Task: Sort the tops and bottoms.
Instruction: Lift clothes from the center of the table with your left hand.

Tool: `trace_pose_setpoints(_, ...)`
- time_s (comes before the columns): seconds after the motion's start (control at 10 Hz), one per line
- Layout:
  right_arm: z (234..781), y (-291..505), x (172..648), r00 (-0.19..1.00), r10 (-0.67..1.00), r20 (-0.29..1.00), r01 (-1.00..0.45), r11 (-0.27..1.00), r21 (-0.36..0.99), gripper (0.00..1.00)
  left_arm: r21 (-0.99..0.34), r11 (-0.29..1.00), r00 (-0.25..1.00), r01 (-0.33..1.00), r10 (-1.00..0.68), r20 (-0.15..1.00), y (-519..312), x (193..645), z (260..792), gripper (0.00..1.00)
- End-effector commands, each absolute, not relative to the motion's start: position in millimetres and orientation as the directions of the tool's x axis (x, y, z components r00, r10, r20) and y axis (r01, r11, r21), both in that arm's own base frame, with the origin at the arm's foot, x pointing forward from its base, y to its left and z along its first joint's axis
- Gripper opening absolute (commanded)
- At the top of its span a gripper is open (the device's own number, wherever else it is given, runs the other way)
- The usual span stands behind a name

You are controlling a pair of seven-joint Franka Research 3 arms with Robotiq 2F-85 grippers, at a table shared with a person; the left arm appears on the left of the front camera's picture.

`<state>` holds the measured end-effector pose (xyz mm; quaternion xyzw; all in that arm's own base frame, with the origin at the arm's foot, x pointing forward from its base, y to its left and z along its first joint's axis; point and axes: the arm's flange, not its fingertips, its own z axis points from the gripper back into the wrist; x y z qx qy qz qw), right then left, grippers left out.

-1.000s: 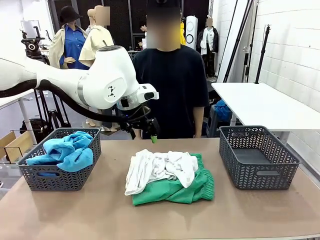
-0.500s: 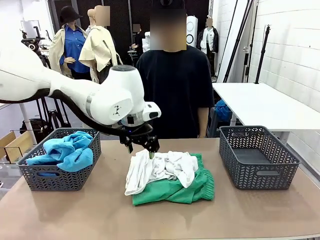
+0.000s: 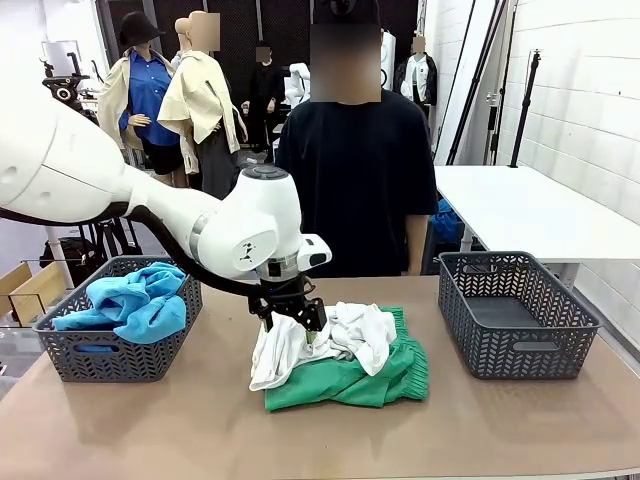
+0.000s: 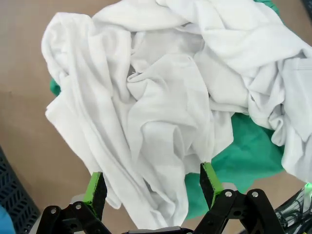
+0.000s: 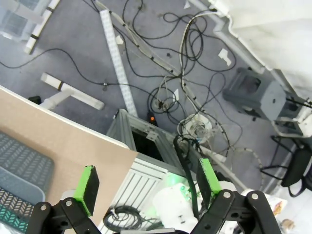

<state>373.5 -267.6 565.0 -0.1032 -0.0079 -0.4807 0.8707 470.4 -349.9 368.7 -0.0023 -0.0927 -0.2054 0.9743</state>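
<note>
A crumpled white top (image 3: 330, 335) lies over the green bottoms (image 3: 360, 378) in the middle of the table. My left gripper (image 3: 297, 325) is down at the white top's left part, jaws open. In the left wrist view its green-padded fingers (image 4: 95, 187) stand wide apart over folds of the white top (image 4: 161, 102), with the green bottoms (image 4: 243, 151) peeking out beneath. Bright blue tops (image 3: 135, 298) sit piled in the left basket (image 3: 110, 355). My right gripper (image 5: 148, 183) is open, looking down past the table's edge at the floor, nothing between its fingers.
An empty grey basket (image 3: 515, 312) stands at the table's right; a corner of a basket (image 5: 19, 170) appears in the right wrist view. A person in a black shirt (image 3: 355, 170) stands at the far side. Cables (image 5: 185, 107) cover the floor off the table's edge.
My left arm has come straight down onto the white top. The clothes and baskets have not moved.
</note>
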Motion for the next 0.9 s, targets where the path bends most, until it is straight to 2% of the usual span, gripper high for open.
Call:
trace_pose_setpoints(0.0, 564.6, -267.0, 371.9, 0.541, -0.833, 0.112, 0.837, 0.520, -0.170, 1.00, 0.060, 0.929, 0.905, 0.364, -0.368, 0.214, -356.9, 471.7, 360.7, 1.00)
trace_pose_setpoints(0.2, 564.6, -267.0, 371.9, 0.541, -0.833, 0.112, 0.837, 0.520, -0.170, 1.00, 0.079, 0.925, 0.903, 0.371, -0.379, 0.203, -359.6, 472.6, 349.1, 1.00)
trace_pose_setpoints(0.3, 564.6, -267.0, 371.9, 0.541, -0.833, 0.112, 0.837, 0.520, -0.170, 1.00, 0.093, 0.922, 0.897, 0.375, -0.387, 0.215, -360.8, 472.6, 345.9, 0.91)
trace_pose_setpoints(0.7, 564.6, -267.0, 371.9, 0.541, -0.833, 0.112, 0.837, 0.520, -0.170, 1.00, 0.114, 0.921, 0.892, 0.374, -0.390, 0.228, -358.5, 478.0, 337.7, 0.13)
trace_pose_setpoints(0.8, 564.6, -267.0, 371.9, 0.541, -0.833, 0.112, 0.837, 0.520, -0.170, 1.00, 0.109, 0.921, 0.893, 0.374, -0.390, 0.223, -357.7, 478.8, 336.2, 0.00)
